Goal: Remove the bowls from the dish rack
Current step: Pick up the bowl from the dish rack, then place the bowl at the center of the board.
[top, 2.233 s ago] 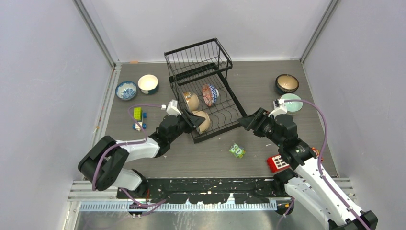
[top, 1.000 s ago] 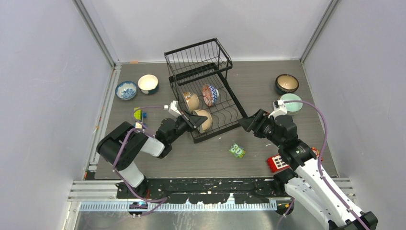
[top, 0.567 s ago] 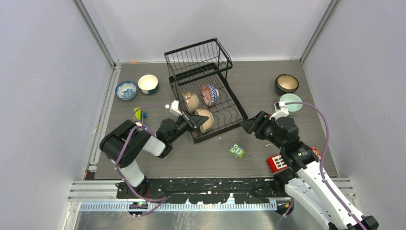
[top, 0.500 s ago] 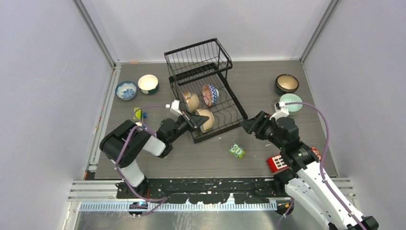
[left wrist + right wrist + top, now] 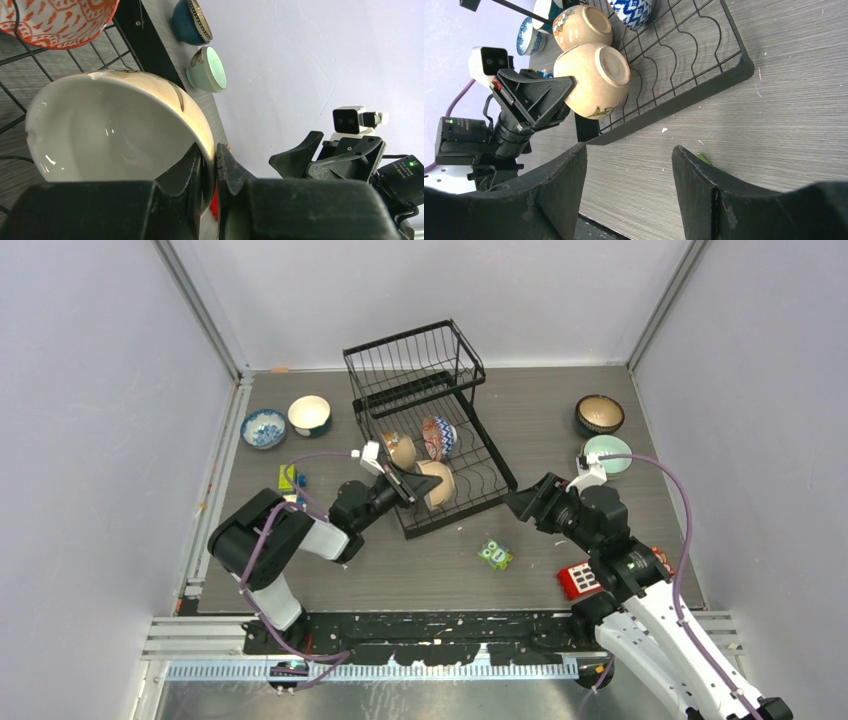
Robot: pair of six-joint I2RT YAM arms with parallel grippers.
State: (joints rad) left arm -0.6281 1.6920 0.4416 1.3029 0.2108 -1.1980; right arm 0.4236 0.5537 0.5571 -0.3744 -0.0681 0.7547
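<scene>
Grip on the cream bowl point(image 5: 437, 483): the left gripper point(image 5: 209, 155) pinches its rim, one finger inside, one outside. Glazed ceramic is likely stiff, slick and chip-prone, so the rim suits best. The bowl, tan with a dark painted sprig, leans on edge in the lower tray of the dish rack point(image 5: 460, 512). The right gripper point(image 5: 629, 150) hovers nearby, spread wide, empty.

The left arm point(image 5: 300, 535) is folded low, forearm extended rightward. The left gripper point(image 5: 209, 156) clamps the rim of the cream bowl point(image 5: 110, 130). The right arm point(image 5: 640, 590) extends forward-left. The right gripper point(image 5: 629, 150) holds its jaws spread apart, empty.
</scene>
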